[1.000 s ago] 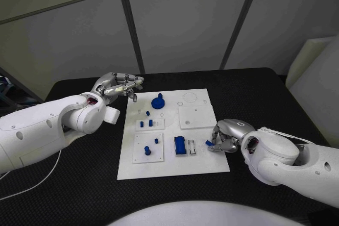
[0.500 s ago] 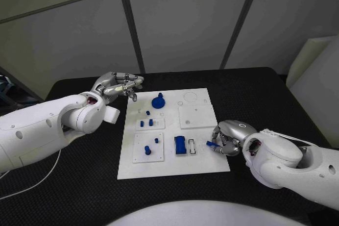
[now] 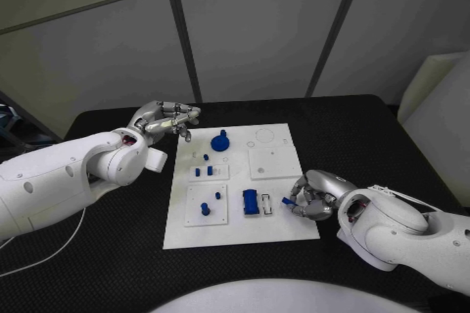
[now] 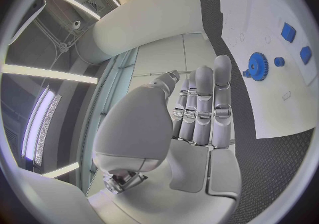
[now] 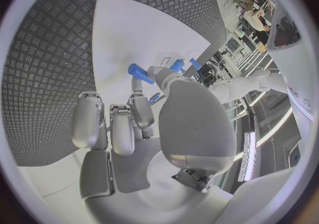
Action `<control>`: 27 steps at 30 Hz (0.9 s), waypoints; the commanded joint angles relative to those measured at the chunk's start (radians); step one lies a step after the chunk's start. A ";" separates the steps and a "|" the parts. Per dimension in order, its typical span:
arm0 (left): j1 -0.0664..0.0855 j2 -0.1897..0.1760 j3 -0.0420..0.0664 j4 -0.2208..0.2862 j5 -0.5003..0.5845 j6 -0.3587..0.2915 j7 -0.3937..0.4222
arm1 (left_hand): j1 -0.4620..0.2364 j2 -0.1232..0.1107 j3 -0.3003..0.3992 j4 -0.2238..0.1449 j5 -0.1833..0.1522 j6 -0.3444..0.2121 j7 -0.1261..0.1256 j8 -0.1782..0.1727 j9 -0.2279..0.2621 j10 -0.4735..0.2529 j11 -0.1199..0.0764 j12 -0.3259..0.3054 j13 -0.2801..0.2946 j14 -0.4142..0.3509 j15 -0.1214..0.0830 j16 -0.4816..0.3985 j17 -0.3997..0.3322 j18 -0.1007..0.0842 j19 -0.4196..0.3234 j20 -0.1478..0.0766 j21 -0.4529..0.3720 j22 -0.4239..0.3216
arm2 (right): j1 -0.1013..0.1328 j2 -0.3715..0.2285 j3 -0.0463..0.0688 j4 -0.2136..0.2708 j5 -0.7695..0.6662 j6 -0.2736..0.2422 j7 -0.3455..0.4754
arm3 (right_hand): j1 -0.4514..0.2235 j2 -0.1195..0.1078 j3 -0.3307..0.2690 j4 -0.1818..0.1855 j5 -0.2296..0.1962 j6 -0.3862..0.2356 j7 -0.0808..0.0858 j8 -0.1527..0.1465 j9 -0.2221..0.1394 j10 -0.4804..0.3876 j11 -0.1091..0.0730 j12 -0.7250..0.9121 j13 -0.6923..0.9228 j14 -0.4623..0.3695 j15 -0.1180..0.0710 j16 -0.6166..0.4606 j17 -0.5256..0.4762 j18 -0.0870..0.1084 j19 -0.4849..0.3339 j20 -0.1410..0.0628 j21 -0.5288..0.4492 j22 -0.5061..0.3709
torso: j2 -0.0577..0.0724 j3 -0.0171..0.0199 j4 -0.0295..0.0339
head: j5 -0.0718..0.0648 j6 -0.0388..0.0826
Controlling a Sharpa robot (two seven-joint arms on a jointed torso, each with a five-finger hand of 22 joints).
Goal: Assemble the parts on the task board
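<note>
Head camera looks steeply down on the whole task board (image 3: 240, 191) from above; each wrist fisheye sits close behind its hand, sharing with it an oblique portion of that board.

White rectangular task board (image 3: 284, 230) lying flat at the middle of the black table, long axis running away from the robot. Far end: a blue gear-shaped part (image 3: 219, 142) with a raised hub, standing on the board's left half; beside it, a circular outline on the bare right half. Middle left: a small raised white tile carrying two short blue pegs (image 3: 203, 170), upright and side by side. Near left: a second tile with two upright blue pegs (image 3: 204, 208). Near centre: a blue rectangular block (image 3: 250, 201) lying lengthwise. At the board's right edge, a small blue cylindrical part (image 3: 287, 201) pinched in the right hand (image 3: 315, 194).
</note>
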 commanded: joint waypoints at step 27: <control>0.002 0.000 0.001 0.010 0.002 0.013 0.000 | 0.006 0.009 -0.001 -0.002 0.002 -0.006 -0.001 0.006 0.000 -0.008 -0.002 0.006 0.001 0.000 0.005 -0.001 -0.001 -0.005 -0.002 0.004 -0.006 -0.001 | 0.002 0.155 0.000 -0.106 0.151 0.001 -0.007 | -0.110 0.015 -0.101 0.023 0.063 0.042 -0.024 0.001 0.004 0.012 -0.008 0.007 0.022 0.089 -0.007 0.004 0.190 -0.017 0.005 -0.004 0.000 0.039 | 0.001 0.0012 -0.0012 | 0.012 -0.003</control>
